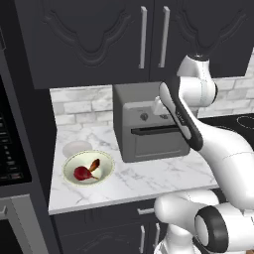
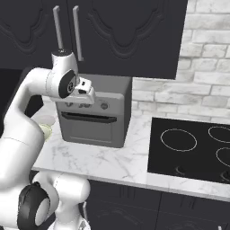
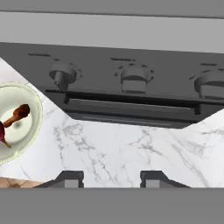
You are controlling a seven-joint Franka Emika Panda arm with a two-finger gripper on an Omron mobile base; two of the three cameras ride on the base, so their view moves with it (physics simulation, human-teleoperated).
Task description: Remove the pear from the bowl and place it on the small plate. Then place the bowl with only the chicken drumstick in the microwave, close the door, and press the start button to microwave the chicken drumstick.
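On the marble counter [image 1: 149,178], left of the grey toaster oven [image 1: 149,124], sits a pale bowl [image 1: 88,167]. Inside it lie a dark red pear [image 1: 81,173] and a brown chicken drumstick [image 1: 93,165], touching each other. Just behind the bowl, toward the brick backsplash, rests a small white plate [image 1: 77,147], bare.

Arm raised above the counter in front of the oven. Hand view: gripper [image 3: 111,178] points down at bare marble before the oven's door handle [image 3: 131,105], three knobs above it. Fingers stand partly apart with nothing between them; marble shows in the gap. Bowl lies at the left edge of that view, well apart from the fingertips [image 3: 70,178].

Black cooktop [image 2: 193,150] set into the counter right of the oven. Dark cabinets above.
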